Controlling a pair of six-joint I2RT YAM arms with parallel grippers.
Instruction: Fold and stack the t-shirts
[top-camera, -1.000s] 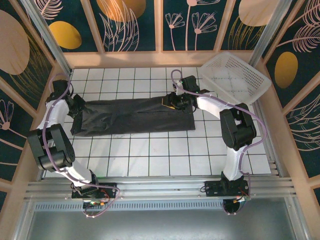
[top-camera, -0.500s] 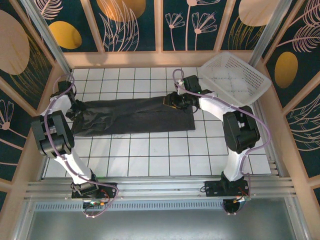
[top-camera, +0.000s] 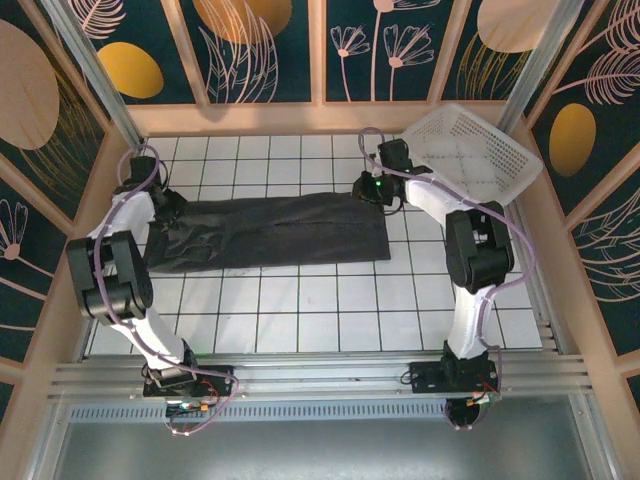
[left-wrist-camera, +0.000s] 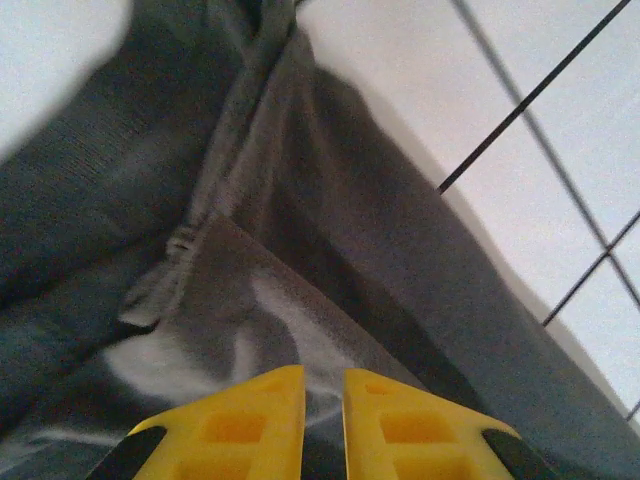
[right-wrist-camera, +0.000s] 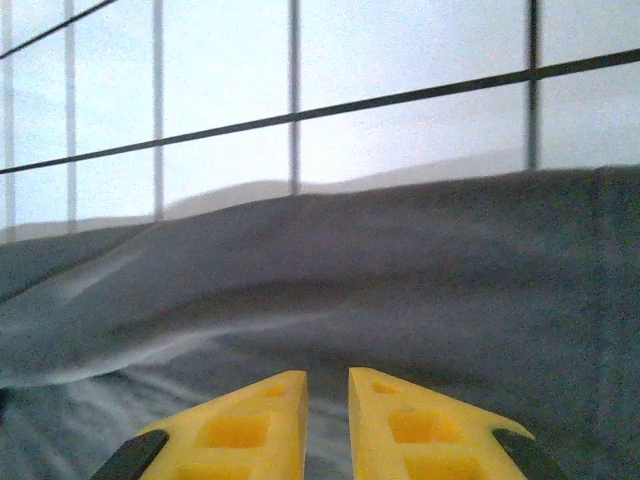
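As the t-shirt (top-camera: 270, 232) stretches away from the basket (top-camera: 480, 150), with the right end effector (top-camera: 373, 190) at its basket end and the left end effector (top-camera: 167, 212) opposite, I cannot tell whether either grasps cloth.

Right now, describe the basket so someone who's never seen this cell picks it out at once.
Start at the white tiled table and go to its far right corner. The basket rests there, tilted, beyond the right end of the dark t-shirt. It is white plastic lattice, stiff and see-through; the shirt is flat dark cloth.
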